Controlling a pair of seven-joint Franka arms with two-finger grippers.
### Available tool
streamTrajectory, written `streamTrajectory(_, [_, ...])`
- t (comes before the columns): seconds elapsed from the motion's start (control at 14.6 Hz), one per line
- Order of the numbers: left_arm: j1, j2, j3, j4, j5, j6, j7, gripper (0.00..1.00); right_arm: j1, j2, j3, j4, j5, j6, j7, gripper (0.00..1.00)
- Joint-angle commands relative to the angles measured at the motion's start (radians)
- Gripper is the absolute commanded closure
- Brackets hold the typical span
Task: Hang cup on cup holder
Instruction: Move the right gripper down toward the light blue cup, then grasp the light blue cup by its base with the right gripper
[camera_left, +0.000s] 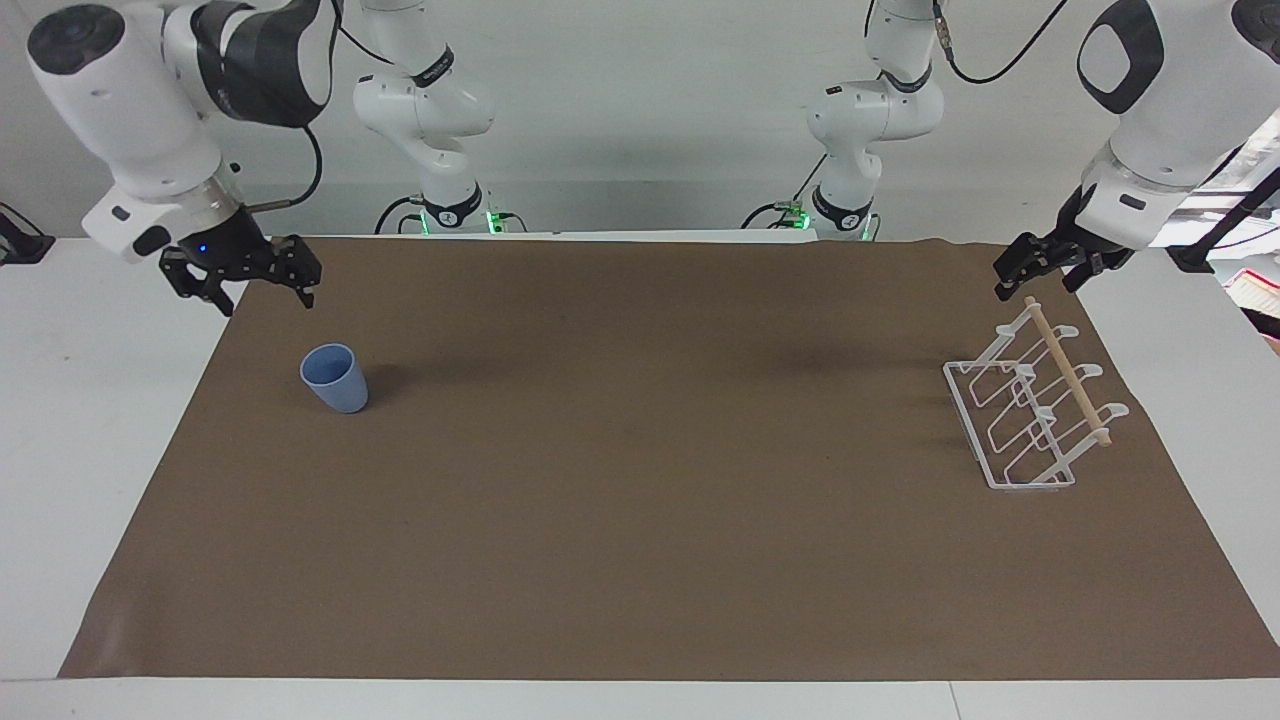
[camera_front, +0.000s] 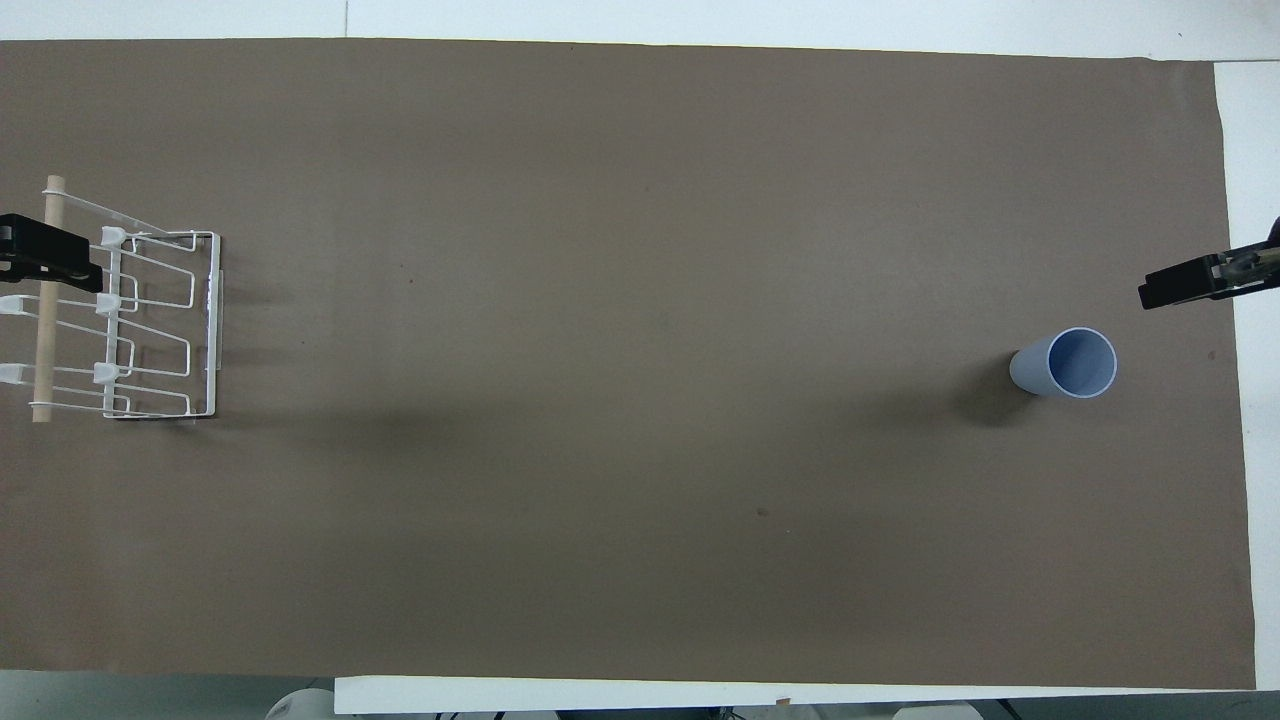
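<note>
Right tool first: it hangs over the brown mat edge at the right arm's end of the worktop, fingers spread wide, nothing between them. The cup sits just off it, at about five o'clock from the tool in the facing view, with clear air between them.

The step in hand looks like the reach for the cup. To do it well, bring the open fingers down either side of the cup's wall, level, and close around mid-height. It tapers, so a grip too low could let it squirt upward. A sideways grasp also leaves the mouth free to be tipped onto a prong later.

The cup stands upright at roughly nine o'clock on the mat, long axis vertical, wide mouth pointing straight up.

Over at three o'clock stands the cup holder, well apart from the cup, no cup on it. Its wooden dowel runs about eleven to five in the facing view.

The left tool waits above the cup holder, fingers parted and empty.
</note>
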Motion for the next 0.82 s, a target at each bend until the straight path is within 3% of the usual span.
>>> streamTrajectory(0.0, [0.011, -0.015, -0.008, -0.011, 0.006, -0.010, 0.012, 0.00, -0.040, -0.020, 0.006, -0.203, 0.022, 0.183, -0.092, 0.00])
streamTrajectory(0.55, [0.011, -0.015, -0.008, -0.011, 0.006, -0.010, 0.012, 0.00, -0.083, 0.058, 0.006, -0.280, 0.022, 0.306, -0.143, 0.01])
streamTrajectory(0.75, [0.011, -0.015, -0.008, -0.011, 0.006, -0.010, 0.012, 0.00, -0.080, 0.101, 0.006, -0.283, 0.022, 0.339, -0.117, 0.22])
